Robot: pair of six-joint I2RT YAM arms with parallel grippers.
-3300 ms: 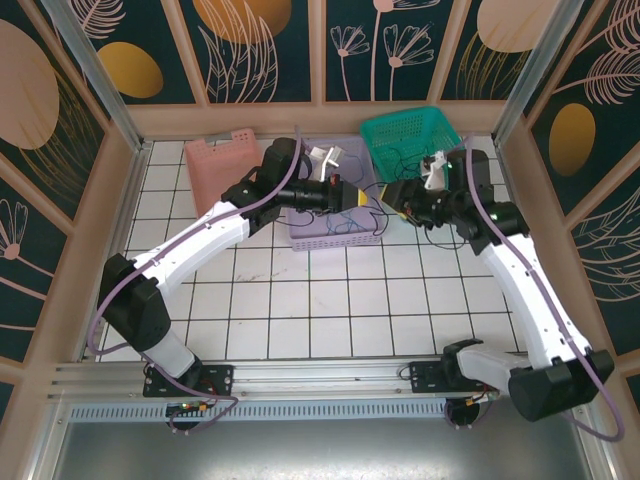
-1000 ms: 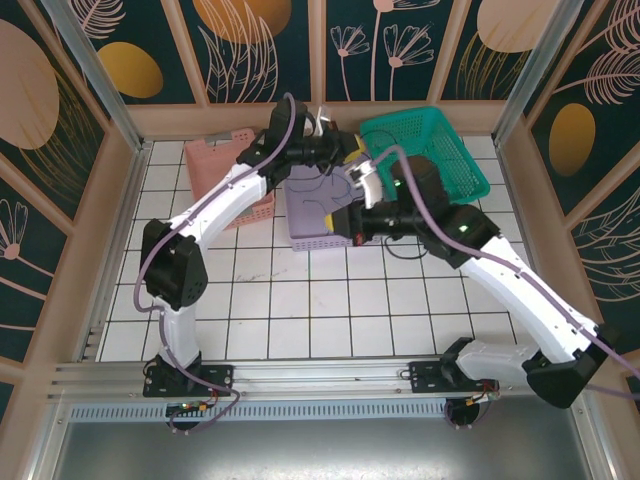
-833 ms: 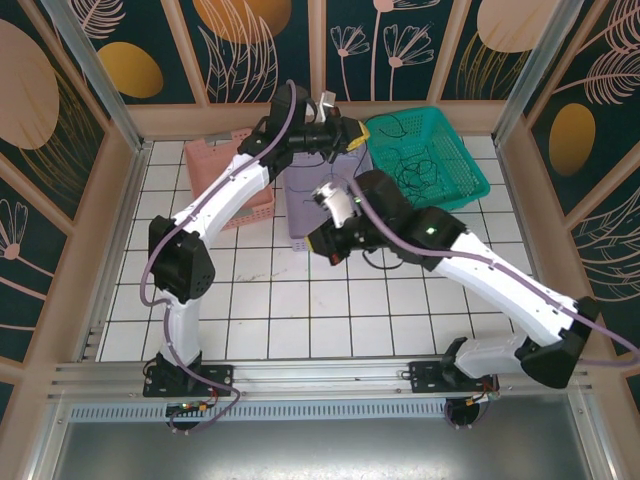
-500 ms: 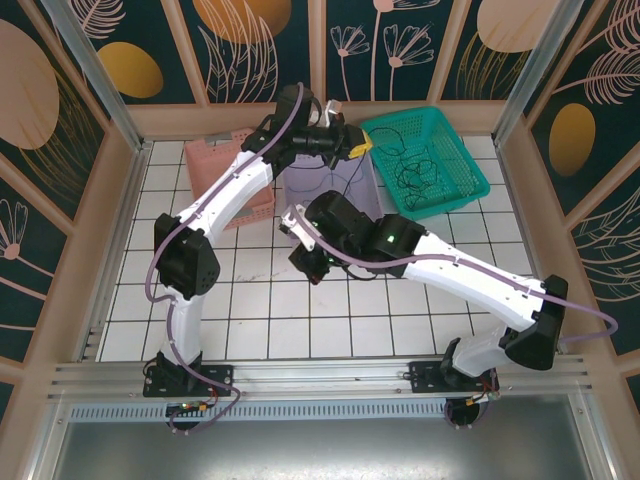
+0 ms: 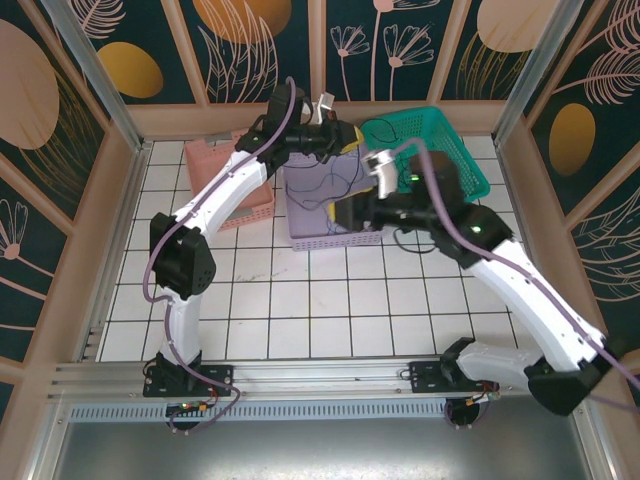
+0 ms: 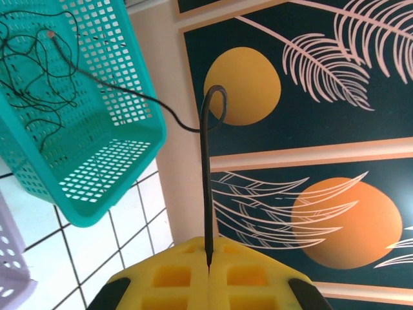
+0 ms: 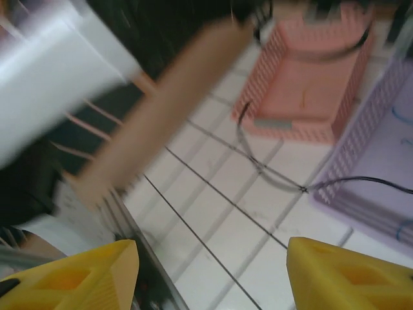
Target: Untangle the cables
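left wrist view revealed the left gripper (image 6: 208,268) pinching a thin black looped cable (image 6: 204,161); right gripper (image 7: 210,248) gaped wide.

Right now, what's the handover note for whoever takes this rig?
Left gripper: shut on a dark cable, held up beside the teal basket. Its thin strand trails into a dark clump in that basket.
Right gripper: open, holding nothing, near the purple basket.
Done: one cable end lifted.
Left: the clump is tangled; draw the strands apart.
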